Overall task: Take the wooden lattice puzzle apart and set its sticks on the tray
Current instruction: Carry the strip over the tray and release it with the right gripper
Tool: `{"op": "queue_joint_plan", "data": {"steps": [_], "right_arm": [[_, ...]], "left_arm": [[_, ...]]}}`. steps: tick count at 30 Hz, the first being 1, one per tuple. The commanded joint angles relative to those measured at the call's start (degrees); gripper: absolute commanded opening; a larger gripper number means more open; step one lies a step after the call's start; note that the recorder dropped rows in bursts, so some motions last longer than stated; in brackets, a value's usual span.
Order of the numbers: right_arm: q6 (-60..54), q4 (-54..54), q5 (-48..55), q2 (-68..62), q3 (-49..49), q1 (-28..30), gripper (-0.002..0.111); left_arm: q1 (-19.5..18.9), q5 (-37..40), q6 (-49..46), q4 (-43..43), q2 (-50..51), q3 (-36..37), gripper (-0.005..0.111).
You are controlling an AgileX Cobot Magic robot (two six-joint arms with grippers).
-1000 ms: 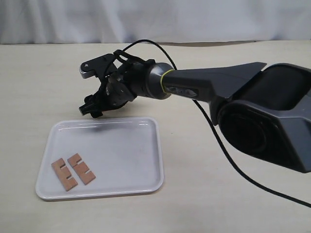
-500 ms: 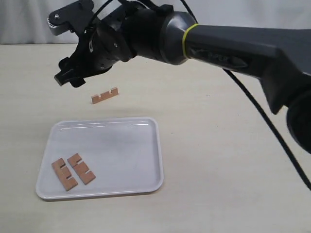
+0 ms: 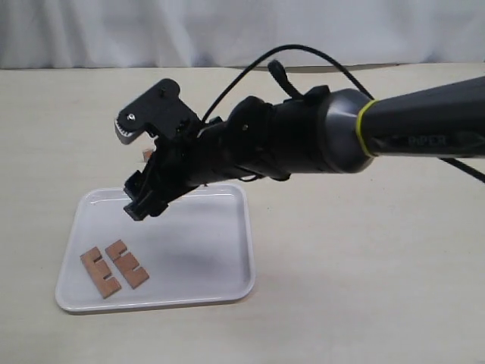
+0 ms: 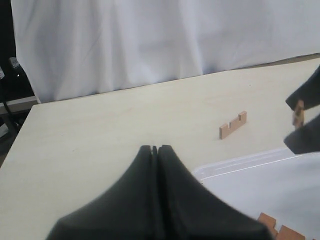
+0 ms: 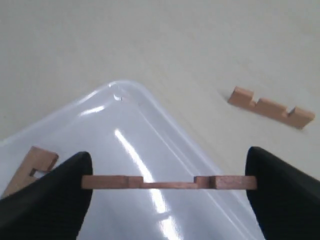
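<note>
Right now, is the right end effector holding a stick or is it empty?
Holding one: the right end effector grips a stick by its ends, over the tray.

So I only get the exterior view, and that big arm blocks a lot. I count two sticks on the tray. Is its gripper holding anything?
Observer: Yes. The right wrist view shows the right gripper pinching a stick by its two ends, above the tray.
Operator: Is anything lying outside the tray?
Observer: A loose stick stands on its long edge on the table, notches up, beyond the tray's rim.
Operator: And the other arm, which I can't see at all?
Observer: The left gripper is shut with nothing in it, above the table near a tray corner.
</note>
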State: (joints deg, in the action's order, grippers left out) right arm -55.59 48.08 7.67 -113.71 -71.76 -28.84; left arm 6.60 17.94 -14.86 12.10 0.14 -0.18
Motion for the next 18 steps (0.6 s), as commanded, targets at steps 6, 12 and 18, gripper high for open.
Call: {"op": "queue_joint_plan", "data": {"steps": [6, 12, 18], "right_arm": [[4.5, 2.2, -3.0, 0.0, 3.5, 0.1, 0.016], [6.8, 2.2, -1.6, -3.2, 3.5, 0.1, 0.058], [6.8, 2.2, 1.9, -3.8, 2.3, 0.1, 0.089]], "left_arm": [[-0.6, -0.5, -0.3, 0.1, -0.1, 0.2, 0.0], [-0.6, -0.5, -0.3, 0.1, -0.1, 0.2, 0.0], [-0.6, -0.5, -0.3, 0.1, -0.1, 0.2, 0.0]]}}
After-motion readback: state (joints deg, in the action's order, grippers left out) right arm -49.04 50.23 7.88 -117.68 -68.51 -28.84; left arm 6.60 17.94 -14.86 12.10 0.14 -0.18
